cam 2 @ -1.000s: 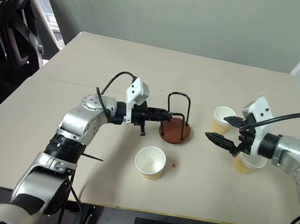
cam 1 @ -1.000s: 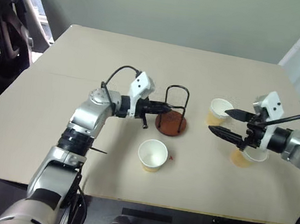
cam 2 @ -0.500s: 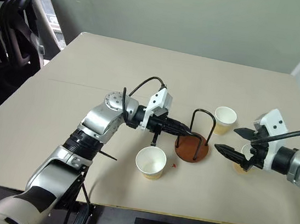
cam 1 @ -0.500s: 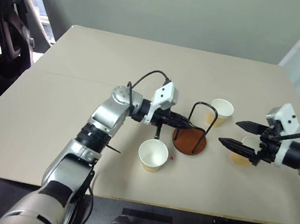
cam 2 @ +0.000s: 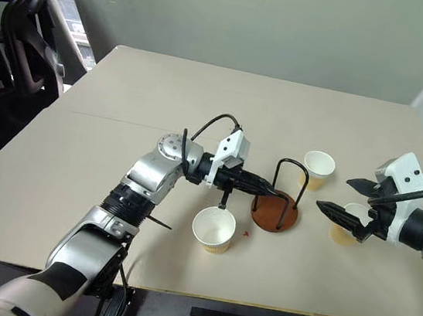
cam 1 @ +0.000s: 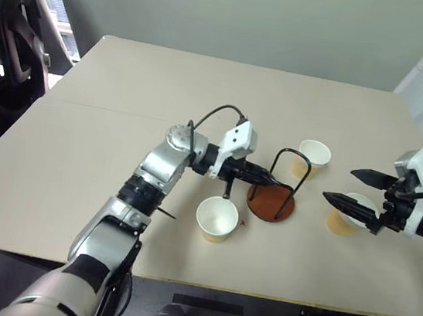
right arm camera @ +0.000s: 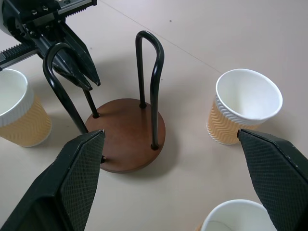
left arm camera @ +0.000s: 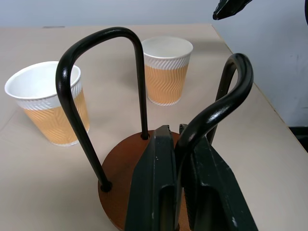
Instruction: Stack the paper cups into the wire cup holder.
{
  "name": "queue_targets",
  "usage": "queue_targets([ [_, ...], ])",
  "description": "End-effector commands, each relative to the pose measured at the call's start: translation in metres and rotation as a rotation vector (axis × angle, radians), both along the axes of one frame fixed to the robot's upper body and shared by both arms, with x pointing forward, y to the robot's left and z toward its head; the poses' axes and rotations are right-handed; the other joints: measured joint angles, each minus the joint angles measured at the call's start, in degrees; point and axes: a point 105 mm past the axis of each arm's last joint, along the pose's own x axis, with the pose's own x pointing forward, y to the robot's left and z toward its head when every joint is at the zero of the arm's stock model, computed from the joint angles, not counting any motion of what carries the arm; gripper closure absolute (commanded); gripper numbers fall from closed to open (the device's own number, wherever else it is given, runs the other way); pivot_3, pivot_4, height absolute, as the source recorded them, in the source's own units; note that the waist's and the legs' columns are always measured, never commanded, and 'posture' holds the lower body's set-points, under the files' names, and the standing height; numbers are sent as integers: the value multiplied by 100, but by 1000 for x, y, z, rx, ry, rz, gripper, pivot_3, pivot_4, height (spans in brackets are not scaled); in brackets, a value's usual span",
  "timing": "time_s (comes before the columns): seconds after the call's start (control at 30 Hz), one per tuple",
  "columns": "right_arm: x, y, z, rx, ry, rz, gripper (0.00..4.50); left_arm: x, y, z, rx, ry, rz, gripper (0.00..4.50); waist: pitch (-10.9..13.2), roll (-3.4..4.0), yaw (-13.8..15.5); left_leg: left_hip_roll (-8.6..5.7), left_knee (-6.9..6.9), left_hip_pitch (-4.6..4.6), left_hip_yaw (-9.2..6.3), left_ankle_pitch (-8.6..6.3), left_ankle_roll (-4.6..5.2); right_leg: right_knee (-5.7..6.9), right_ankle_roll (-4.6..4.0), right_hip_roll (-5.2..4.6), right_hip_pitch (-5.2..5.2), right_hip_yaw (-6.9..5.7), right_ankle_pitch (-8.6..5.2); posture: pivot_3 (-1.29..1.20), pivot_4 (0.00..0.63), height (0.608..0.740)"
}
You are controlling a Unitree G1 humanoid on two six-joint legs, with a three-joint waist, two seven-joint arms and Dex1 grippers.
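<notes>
Two robot arms are reaching over the beige rectangular table (cam 1: 124, 108). Left gripper (cam 1: 262, 179) is clamping a black loop of the brown-based wire cup holder (cam 1: 271, 201), near the middle of the table. Right gripper (cam 1: 352, 188) is standing apart above one of three tan paper cups (cam 1: 216, 219) surrounding the holder.

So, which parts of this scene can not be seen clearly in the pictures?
- Left wrist view: the left gripper shut on a loop of the wire cup holder covers part of the disc base.
- Right wrist view: one paper cup is cut off by the picture's edge.
- Left eye view: the right gripper hides part of the nearest cup.
</notes>
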Motion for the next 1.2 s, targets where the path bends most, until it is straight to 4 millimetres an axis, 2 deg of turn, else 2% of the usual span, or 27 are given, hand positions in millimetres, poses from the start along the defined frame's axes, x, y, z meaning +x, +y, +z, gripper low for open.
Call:
queue_targets([
  [0.03,-4,1,13,-20,-60,-1,0,-5,-6,7,-25,-26,-26,4475,0,0,-1,0,0,0,0,0,0,0,1,0,0,0,0,0,150,740],
  [0.17,-3,3,12,-16,-61,3,0,-6,-6,-2,-4,-34,-18,4475,0,0,-1,0,1,0,0,0,0,0,1,1,0,0,-1,0,150,740],
  [0.33,-2,5,11,-16,-61,9,0,-3,-6,-1,-26,-45,9,2999,0,0,0,0,2,1,0,1,2,0,2,1,1,0,0,0,150,740],
  [0.6,0,7,10,-12,-60,15,0,1,-5,0,-41,-65,36,17,0,0,-1,-1,4,1,1,1,3,0,3,1,3,0,0,0,150,740],
  [0.8,1,8,10,-9,-58,25,0,-4,3,-3,-6,-75,6,17,0,0,-4,-1,3,3,1,1,3,0,4,1,3,1,0,0,150,740],
  [1.07,3,14,12,15,-63,45,0,5,19,18,-55,-101,50,17,0,0,-2,-1,4,2,-1,1,4,0,4,1,2,1,0,0,150,740],
  [1.2,5,15,14,24,-73,48,0,9,31,21,-69,-95,96,17,0,0,-8,-1,4,3,0,1,4,-1,4,1,2,1,0,0,150,740],
])
